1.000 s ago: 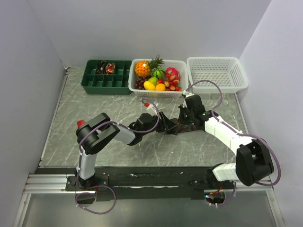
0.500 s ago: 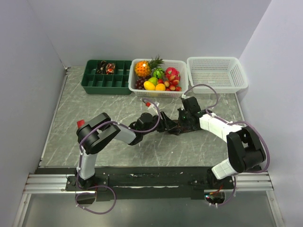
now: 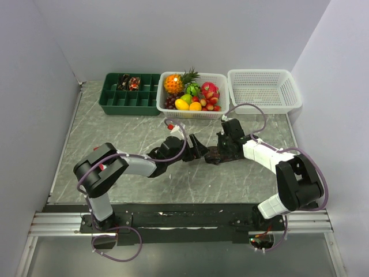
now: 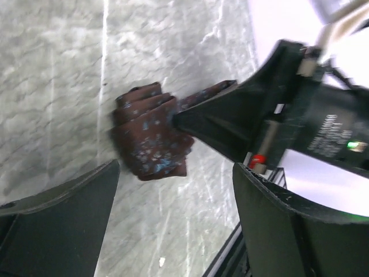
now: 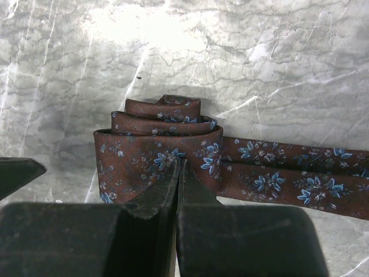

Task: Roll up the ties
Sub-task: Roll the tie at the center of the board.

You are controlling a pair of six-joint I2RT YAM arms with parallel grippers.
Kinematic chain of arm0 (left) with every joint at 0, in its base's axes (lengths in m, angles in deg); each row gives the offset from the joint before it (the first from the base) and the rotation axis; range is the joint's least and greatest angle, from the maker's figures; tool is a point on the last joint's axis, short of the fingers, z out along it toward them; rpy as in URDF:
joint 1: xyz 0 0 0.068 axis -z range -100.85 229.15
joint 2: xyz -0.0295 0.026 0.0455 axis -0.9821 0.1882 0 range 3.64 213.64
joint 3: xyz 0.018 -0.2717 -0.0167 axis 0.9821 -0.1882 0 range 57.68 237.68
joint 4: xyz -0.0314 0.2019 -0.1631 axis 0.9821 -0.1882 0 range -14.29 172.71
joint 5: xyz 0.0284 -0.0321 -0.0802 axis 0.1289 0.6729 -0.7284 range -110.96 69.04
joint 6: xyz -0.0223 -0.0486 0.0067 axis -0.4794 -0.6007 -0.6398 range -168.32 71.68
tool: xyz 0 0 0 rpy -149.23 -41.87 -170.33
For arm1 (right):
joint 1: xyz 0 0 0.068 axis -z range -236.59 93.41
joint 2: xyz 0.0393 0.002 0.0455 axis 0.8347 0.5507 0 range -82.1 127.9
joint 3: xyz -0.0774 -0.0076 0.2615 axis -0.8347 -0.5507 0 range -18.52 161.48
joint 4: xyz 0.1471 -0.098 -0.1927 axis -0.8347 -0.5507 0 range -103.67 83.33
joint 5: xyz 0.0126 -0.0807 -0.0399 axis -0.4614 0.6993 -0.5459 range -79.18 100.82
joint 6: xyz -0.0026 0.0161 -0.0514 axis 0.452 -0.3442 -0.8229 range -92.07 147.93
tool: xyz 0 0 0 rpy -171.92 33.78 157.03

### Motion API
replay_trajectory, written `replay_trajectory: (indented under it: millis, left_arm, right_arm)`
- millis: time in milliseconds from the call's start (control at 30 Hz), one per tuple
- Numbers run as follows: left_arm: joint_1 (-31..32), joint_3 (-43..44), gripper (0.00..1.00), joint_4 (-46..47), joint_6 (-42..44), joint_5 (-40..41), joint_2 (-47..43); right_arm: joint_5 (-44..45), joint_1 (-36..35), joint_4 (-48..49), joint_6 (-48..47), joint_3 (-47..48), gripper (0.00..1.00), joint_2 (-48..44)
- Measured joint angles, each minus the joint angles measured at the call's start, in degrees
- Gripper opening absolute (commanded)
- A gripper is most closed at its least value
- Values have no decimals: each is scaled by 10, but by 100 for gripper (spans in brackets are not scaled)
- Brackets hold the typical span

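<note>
A dark brown tie (image 5: 158, 138) with small blue flowers lies partly rolled on the marble table (image 3: 115, 144); its flat tail (image 5: 288, 173) runs off to the right. My right gripper (image 5: 179, 163) is shut, its joined tips pressed against the coil's side. The left wrist view shows the same coil (image 4: 151, 138) with those tips against it. My left gripper (image 4: 176, 170) stands open just short of the coil, one finger on each side and touching nothing. From above, the tie (image 3: 214, 154) lies between the left gripper (image 3: 198, 149) and the right gripper (image 3: 221, 150). Small dark rolled ties (image 3: 128, 82) sit in the green tray.
A green compartment tray (image 3: 130, 103) stands at the back left. Beside it are a white basket (image 3: 173, 111) full of toy fruit and an empty white basket (image 3: 265, 107). Grey walls close in the table on three sides.
My left gripper has opened wide and drawn back from the coil, and its arm has swung leftward. The right arm's elbow folded in earlier; its shut tips stay on the coil.
</note>
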State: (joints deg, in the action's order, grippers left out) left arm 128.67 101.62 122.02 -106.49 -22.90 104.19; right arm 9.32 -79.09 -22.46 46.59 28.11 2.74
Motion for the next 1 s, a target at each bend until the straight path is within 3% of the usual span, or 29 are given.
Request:
replay_trajectory:
  millis: [300,600,767,1000]
  left_arm:
    - [-1,13,82,16,-45,-30,85]
    - [-1,50,68,71,-103,-56,149]
    - [-2,58,50,110,-135,-59,181]
    - [-4,43,12,169,-152,-57,205]
  right_arm:
    - [1,0,0,4,-1,0,0]
    - [2,0,-1,10,-1,0,0]
    - [2,0,-2,12,-1,0,0]
    - [-5,0,-2,13,-3,0,0]
